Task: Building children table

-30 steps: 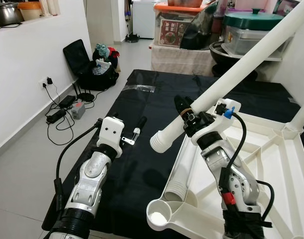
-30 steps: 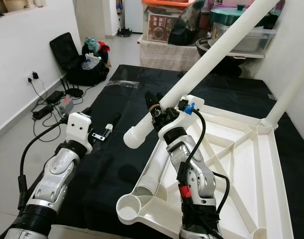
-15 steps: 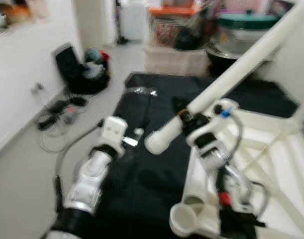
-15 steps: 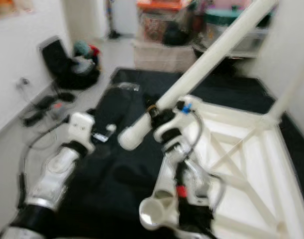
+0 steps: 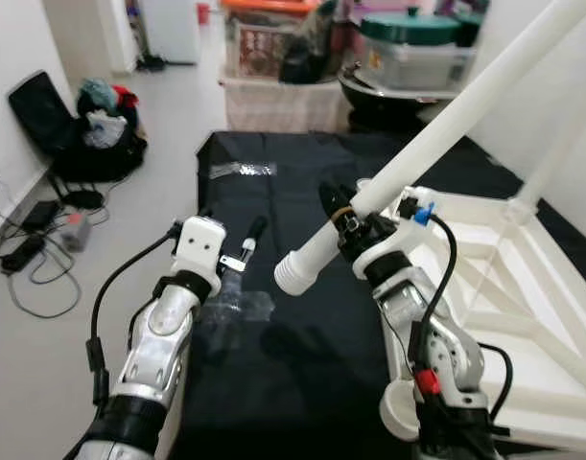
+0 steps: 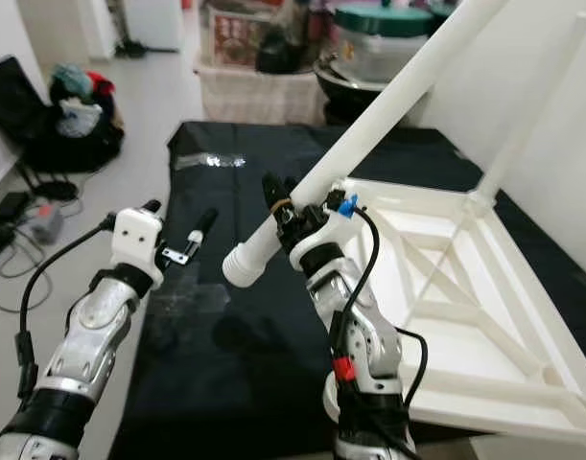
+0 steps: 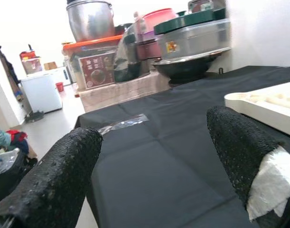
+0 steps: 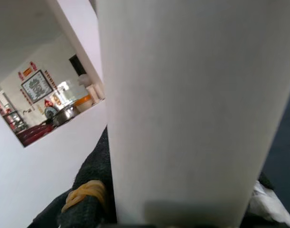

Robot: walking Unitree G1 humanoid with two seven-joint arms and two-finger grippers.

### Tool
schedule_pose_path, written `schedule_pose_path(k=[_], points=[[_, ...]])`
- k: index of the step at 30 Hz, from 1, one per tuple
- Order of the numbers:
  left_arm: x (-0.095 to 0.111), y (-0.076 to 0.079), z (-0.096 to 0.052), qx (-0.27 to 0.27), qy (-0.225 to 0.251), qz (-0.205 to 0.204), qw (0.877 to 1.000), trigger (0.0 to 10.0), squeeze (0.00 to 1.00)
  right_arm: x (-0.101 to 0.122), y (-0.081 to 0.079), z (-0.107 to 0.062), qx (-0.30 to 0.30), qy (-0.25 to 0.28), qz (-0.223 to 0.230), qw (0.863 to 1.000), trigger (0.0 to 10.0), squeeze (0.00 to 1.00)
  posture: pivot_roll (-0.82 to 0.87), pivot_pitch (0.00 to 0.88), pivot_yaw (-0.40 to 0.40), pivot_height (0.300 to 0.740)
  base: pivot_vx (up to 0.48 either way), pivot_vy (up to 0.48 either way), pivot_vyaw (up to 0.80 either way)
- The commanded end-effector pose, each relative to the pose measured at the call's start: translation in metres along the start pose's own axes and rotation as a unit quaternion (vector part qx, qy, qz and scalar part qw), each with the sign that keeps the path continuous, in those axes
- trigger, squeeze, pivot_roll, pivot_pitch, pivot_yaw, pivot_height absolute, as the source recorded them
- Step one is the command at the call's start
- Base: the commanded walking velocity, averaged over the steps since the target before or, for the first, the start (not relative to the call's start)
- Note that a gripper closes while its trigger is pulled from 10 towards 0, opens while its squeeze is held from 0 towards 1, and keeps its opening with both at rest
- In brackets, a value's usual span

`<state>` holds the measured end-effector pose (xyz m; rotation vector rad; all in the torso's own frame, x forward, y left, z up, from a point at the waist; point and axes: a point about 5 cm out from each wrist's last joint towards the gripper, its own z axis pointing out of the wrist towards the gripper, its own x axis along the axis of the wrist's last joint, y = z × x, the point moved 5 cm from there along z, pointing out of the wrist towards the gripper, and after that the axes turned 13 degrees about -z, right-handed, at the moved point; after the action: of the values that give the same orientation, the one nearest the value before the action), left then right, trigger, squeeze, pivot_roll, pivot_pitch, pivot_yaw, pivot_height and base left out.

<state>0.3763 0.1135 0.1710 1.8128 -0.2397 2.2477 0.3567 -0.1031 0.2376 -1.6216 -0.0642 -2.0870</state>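
Observation:
A long white table leg (image 5: pixel 436 134) slants up to the right, its open end (image 5: pixel 293 275) hanging over the black cloth (image 5: pixel 273 172). My right gripper (image 5: pixel 338 209) is shut on this leg close to the lower end; the right wrist view has the leg (image 8: pixel 192 109) against a black finger (image 8: pixel 88 199) that wears a yellow band. The upturned white table top (image 5: pixel 523 316) lies on the cloth to the right, with another leg (image 5: pixel 551 144) standing at its far corner. My left gripper (image 5: pixel 230 225) hovers open over the cloth left of the leg's end, fingers (image 7: pixel 54 180) wide apart and holding nothing.
A patch of clear tape (image 5: pixel 237 307) lies on the cloth under my left arm. Storage boxes and pots (image 5: pixel 408 48) stand at the back. A black bag (image 5: pixel 91 134) and cables (image 5: pixel 34 249) lie on the floor to the left. A white wall is close on the right.
The whole picture has shifted and was blurred half a second ago, so the camera moved. My right gripper still holds the leg, and the left gripper stays open.

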Motion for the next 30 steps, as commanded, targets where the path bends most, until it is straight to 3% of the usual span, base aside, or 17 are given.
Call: schedule_pose_path(k=[1, 9, 19, 30], points=[[-0.0053, 0.0084, 0.0012, -0.012, -0.008, 0.002, 1.000, 10.0, 0.00, 0.0082, 0.0052, -0.0026, -0.008, 0.010, -0.013, 1.000, 0.0, 0.00, 0.01, 0.000, -0.050, 0.740, 0.000, 0.000, 0.00], [-0.0087, 0.0094, 0.0008, -0.014, -0.017, 0.017, 1.000, 10.0, 0.00, 0.0041, 0.0016, -0.0034, -0.001, 0.003, -0.022, 1.000, 0.0, 0.00, 0.02, 0.000, -0.056, 0.740, 0.000, -0.461, 0.00], [-0.0080, 0.0105, 0.0003, -0.015, -0.015, 0.015, 1.000, 10.0, 0.00, 0.0043, 0.0001, -0.0038, 0.003, 0.002, -0.032, 0.999, 0.0, 0.00, 0.02, 0.000, -0.055, 0.740, 0.000, -0.468, 0.41], [-0.0049, 0.0076, -0.0009, -0.012, -0.009, -0.006, 1.000, 10.0, 0.00, 0.0046, 0.0000, -0.0033, 0.001, 0.004, -0.028, 1.000, 0.0, 0.00, 0.02, 0.000, -0.053, 0.740, 0.000, 0.000, 0.49]])
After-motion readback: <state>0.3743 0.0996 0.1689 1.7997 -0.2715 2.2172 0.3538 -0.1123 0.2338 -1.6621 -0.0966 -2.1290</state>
